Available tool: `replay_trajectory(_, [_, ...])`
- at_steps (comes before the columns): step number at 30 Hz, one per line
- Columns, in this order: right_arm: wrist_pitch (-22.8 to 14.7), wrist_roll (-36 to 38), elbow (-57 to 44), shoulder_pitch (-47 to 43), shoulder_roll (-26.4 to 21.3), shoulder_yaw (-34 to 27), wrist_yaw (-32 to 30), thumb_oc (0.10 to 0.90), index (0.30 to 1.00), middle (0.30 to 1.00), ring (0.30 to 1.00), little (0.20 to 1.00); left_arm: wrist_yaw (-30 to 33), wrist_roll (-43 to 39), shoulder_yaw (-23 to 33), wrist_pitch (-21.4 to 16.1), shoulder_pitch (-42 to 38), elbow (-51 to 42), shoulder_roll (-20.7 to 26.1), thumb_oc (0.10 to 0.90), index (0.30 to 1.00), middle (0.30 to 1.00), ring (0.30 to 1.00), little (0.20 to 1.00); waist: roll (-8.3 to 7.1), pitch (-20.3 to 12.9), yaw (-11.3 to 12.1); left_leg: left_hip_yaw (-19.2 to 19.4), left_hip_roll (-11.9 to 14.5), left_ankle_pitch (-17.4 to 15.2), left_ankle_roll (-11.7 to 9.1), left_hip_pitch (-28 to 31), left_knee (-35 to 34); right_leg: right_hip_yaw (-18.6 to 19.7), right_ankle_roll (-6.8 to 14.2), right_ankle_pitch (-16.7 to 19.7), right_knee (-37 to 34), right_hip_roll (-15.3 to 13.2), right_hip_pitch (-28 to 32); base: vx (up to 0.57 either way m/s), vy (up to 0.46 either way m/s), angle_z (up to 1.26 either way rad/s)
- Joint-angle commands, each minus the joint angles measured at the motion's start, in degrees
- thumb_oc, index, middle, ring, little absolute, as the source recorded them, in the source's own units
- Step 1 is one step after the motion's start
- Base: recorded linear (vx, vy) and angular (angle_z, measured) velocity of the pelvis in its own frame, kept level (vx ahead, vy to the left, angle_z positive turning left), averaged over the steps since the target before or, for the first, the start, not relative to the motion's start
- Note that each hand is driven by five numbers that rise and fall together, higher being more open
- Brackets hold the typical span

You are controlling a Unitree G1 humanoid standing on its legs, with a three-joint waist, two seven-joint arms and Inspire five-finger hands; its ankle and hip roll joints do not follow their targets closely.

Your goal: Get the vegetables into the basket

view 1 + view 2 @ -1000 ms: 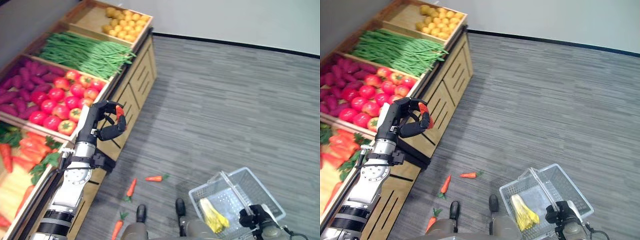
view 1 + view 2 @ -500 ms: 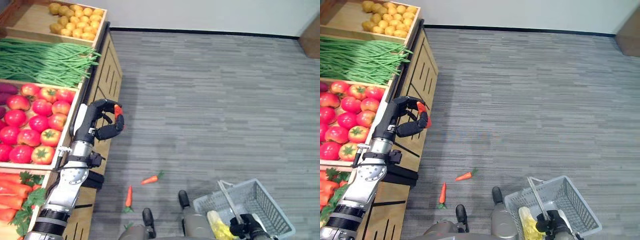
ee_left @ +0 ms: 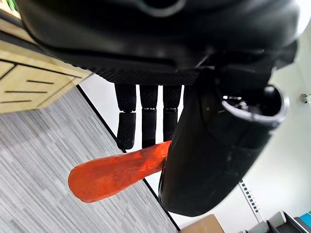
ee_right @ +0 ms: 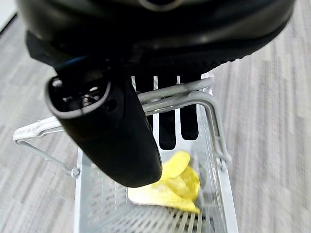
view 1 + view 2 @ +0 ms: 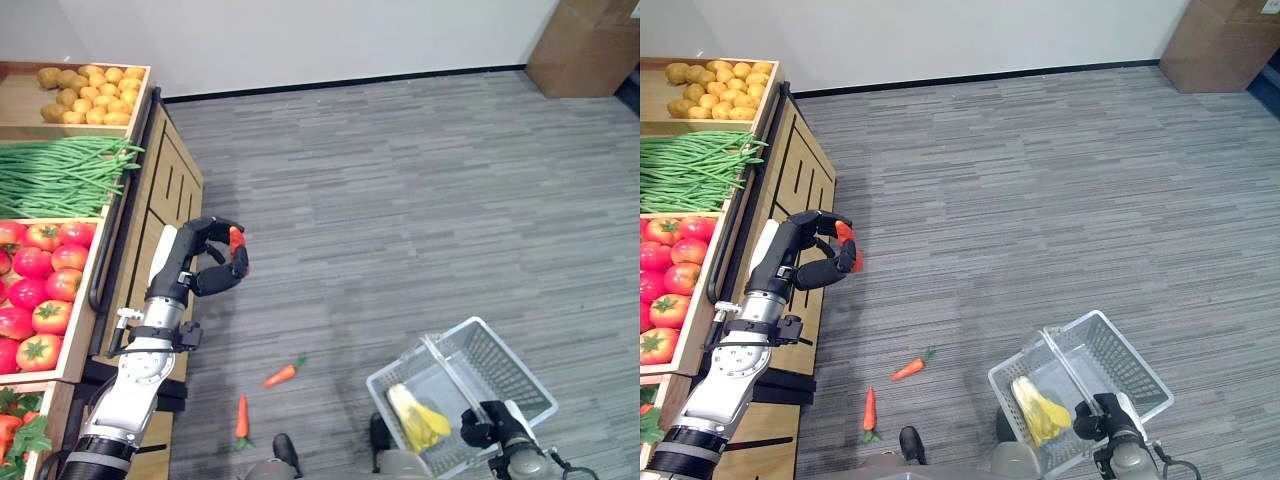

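Left hand point(image 5: 205, 262): raised at 9 o'clock beside the stand point(image 5: 160, 205), fingers and thumb curled round a carrot point(image 3: 114, 173).
Right hand point(image 5: 490, 428): at 5 o'clock, fingers clasped over the handle point(image 4: 187, 97) of the basket point(image 5: 520, 375).
Basket contents: one yellow vegetable point(image 5: 418, 420).
Floor point(image 5: 400, 200): two loose carrots point(image 5: 281, 373) near 6 to 7 o'clock, well apart from the basket.
Stand crates: tomatoes point(image 5: 40, 275), green beans point(image 5: 55, 175), potatoes point(image 5: 85, 90).

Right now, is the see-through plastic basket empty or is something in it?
Not empty. The see-through plastic basket holds a yellow leafy vegetable; the right hand grips its handle.
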Motion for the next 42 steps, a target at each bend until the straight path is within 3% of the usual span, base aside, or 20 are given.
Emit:
replay_trajectory(1, [-5.0, -0.4, -7.6, -5.2, -6.3, 0.4, -4.5, 0.4, 0.3, 0.3, 0.3, 0.3, 0.4, -2.8, -0.6, -5.4, -6.3, -4.1, 1.3, 0.4, 0.3, 0.3, 0.3, 0.3, -2.47, -4.2, -0.1, -3.6, 0.3, -0.6, -1.8, -2.3, 0.0, -1.1, 3.2, 0.0, 1.4, -3.5, -1.6, -0.01, -0.08, -0.04])
replay_trajectory(5, [-5.6, -0.8, -11.7, -6.9, -8.5, 0.9, -4.7, 0.4, 0.3, 0.3, 0.3, 0.3, -1.3, -3.5, -3.5, -5.4, -7.7, -4.5, 1.4, 0.4, 0.3, 0.3, 0.3, 0.3, -2.04, -4.6, -0.2, -3.6, 0.9, -0.2, -2.2, -2.4, 0.0, -1.2, 3.0, 0.0, 0.8, -3.1, -1.0, -0.01, -0.06, -0.01])
replay_trajectory(8, [-7.4, -1.0, -23.0, -8.4, -10.3, 2.5, -3.7, 0.4, 0.3, 0.3, 0.3, 0.3, -3.5, -2.5, -8.7, -5.0, -10.1, -5.2, 1.6, 0.4, 0.3, 0.3, 0.3, 0.3, -1.65, -5.5, -0.7, -3.7, 1.2, -0.5, -2.3, -1.5, 0.0, -1.3, 2.8, 0.0, 0.6, -2.8, -0.1, 0.04, -0.058, 0.04])
replay_trajectory(14, [-8.4, 0.0, -28.3, -10.2, -10.5, 4.6, -2.0, 0.4, 0.3, 0.3, 0.3, 0.3, -5.2, -2.3, -11.8, -5.3, -11.8, -6.4, 2.2, 0.4, 0.3, 0.3, 0.3, 0.3, -1.48, -6.2, -0.8, -3.5, 1.2, -1.0, -2.3, -0.9, 0.0, -1.2, 2.9, 0.0, 0.6, -3.0, 0.3, 0.01, -0.004, 0.01])
replay_trajectory(24, [-8.5, 1.8, -33.3, -17.4, -8.6, 7.3, -3.1, 0.4, 0.3, 0.3, 0.3, 0.3, -6.6, -4.9, -17.7, -5.4, -15.7, -9.1, -0.1, 0.4, 0.3, 0.3, 0.3, 0.3, -1.53, -6.9, -0.5, -3.9, 0.8, -1.6, -1.9, -0.4, 0.0, -1.1, 2.9, 0.0, 0.6, -3.3, 0.7, 0.0, 0.0, 0.0])
replay_trajectory(31, [-8.8, 5.9, -38.4, -22.9, -4.2, 8.1, -5.1, 0.4, 0.3, 0.3, 0.3, 0.3, -5.4, -4.7, -22.3, -3.7, -17.4, -3.5, -4.8, 0.4, 0.3, 0.3, 0.3, 0.3, -1.81, -7.2, -0.2, -4.1, 0.8, -1.5, -1.8, -0.2, 0.0, -1.2, 2.7, 0.2, 0.7, -3.3, 0.9, 0.0, 0.0, 0.0])
replay_trajectory(42, [-9.7, 11.3, -46.7, -21.2, -0.5, 9.5, -4.3, 0.4, 0.3, 0.3, 0.3, 0.3, -1.2, 0.1, -26.1, -1.3, -18.3, 6.7, -10.8, 0.4, 0.3, 0.3, 0.3, 0.3, -2.29, -7.2, -1.0, -3.4, 1.1, -1.5, -1.9, 0.0, 0.0, -1.1, 2.4, 0.2, 0.7, -3.1, 0.9, 0.0, 0.0, 0.0])
